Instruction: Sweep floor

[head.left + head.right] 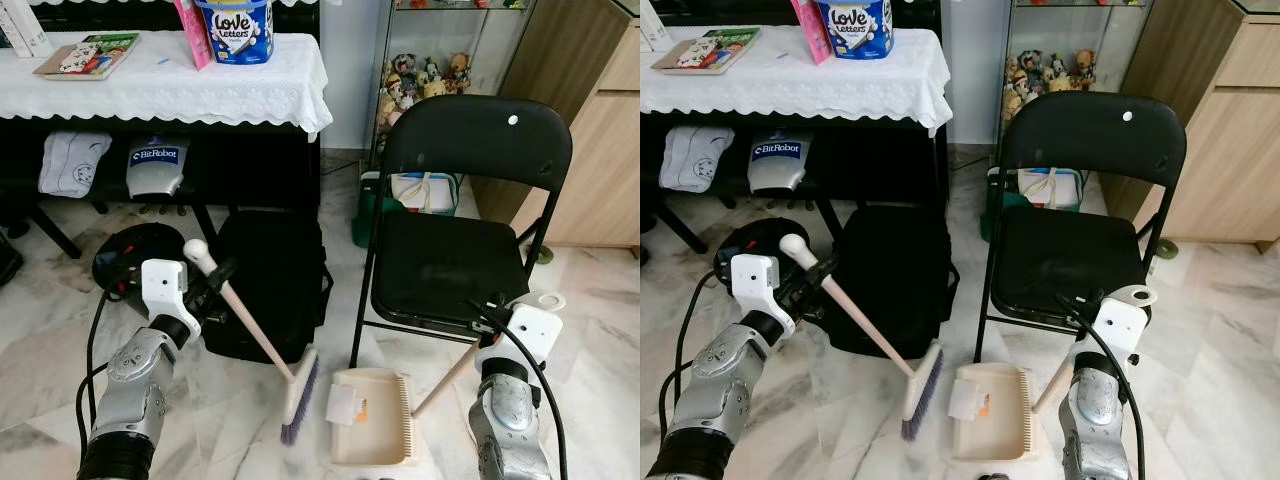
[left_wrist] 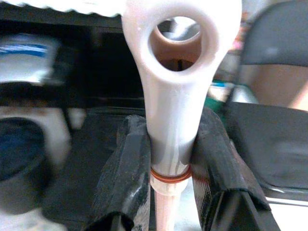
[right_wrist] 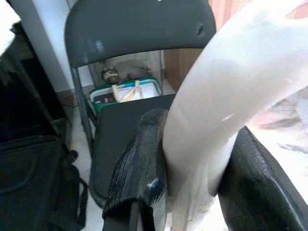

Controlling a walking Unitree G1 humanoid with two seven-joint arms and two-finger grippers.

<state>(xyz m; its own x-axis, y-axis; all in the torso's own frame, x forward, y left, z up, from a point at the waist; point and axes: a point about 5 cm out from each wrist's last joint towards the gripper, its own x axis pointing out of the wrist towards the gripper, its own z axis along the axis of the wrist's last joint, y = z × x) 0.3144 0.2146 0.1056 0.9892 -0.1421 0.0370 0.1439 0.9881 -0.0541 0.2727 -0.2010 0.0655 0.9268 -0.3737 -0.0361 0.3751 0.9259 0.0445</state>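
Broom (image 1: 262, 338): left pincer (image 2: 168, 163) clamped on its smooth white grip, pink shaft slanting to 5 o'clock, purple bristles on marble floor (image 1: 590, 330). Right pincer (image 3: 192, 168) clamps beige dustpan (image 1: 372, 418) handle. Folding chair (image 1: 455, 240) at 12 o'clock, black bag (image 1: 270, 280) close.

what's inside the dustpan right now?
One white scrap of paper with an orange mark lies in the dustpan, near its left side. The rest of the pan looks bare. The edge nearest the robot is in frame, and nothing can be seen there.
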